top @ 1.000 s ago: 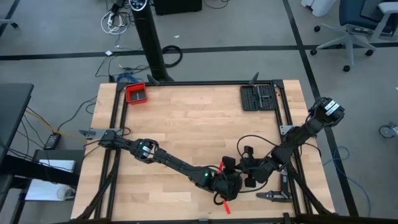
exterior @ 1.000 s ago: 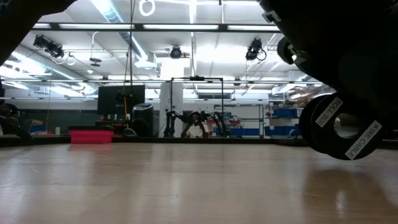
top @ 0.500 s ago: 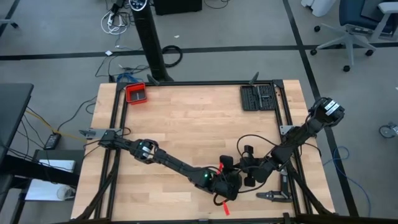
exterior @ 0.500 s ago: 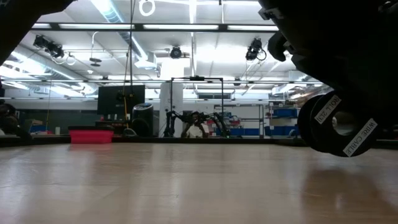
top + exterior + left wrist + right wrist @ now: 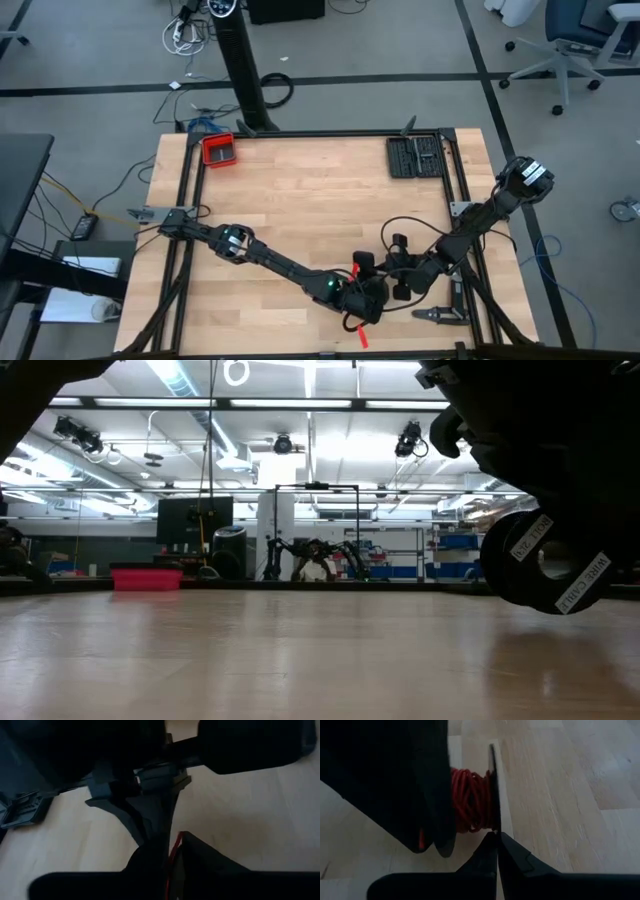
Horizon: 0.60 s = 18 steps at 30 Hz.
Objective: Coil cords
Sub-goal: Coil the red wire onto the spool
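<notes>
High view: both grippers meet at the table's near edge. The left gripper (image 5: 365, 305) pinches the red cord (image 5: 354, 272), which is wound on a black spool (image 5: 470, 800). The right gripper (image 5: 496, 851) is fully closed beside it.

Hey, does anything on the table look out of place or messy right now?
Nothing stands out: no loose end of the red cord is seen on the wood. The cord sits wound on the black spool.
</notes>
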Each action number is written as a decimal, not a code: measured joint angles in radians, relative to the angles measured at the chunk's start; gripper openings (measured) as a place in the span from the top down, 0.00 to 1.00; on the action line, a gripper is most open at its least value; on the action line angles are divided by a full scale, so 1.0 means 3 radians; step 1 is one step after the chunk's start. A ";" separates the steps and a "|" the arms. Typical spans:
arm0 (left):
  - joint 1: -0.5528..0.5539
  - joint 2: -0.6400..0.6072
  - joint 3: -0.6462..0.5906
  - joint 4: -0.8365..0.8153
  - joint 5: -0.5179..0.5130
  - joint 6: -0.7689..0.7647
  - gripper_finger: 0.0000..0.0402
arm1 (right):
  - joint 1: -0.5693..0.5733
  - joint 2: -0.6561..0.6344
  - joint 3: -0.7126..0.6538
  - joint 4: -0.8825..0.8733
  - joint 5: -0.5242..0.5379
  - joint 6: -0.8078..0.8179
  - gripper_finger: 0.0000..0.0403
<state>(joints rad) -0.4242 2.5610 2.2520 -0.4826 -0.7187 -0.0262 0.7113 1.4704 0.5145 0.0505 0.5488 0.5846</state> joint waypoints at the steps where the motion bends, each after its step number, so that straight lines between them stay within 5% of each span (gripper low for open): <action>1: 0.0001 0.0000 0.0000 0.0006 0.0027 0.0025 0.89 | 0.0000 0.0000 0.0000 0.0001 -0.0002 -0.0001 1.00; 4: 0.0001 0.0000 0.0000 0.0084 0.0127 0.0068 0.98 | 0.0001 0.0000 0.0000 0.0002 -0.0005 -0.0006 1.00; 18: 0.0122 -0.0009 0.0004 0.0149 0.0442 0.0066 1.00 | 0.0000 0.0000 -0.0004 -0.0013 0.0001 0.0031 1.00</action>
<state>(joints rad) -0.3878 2.5584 2.2532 -0.4377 -0.5862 -0.0065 0.7113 1.4704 0.5133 0.0467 0.5492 0.5938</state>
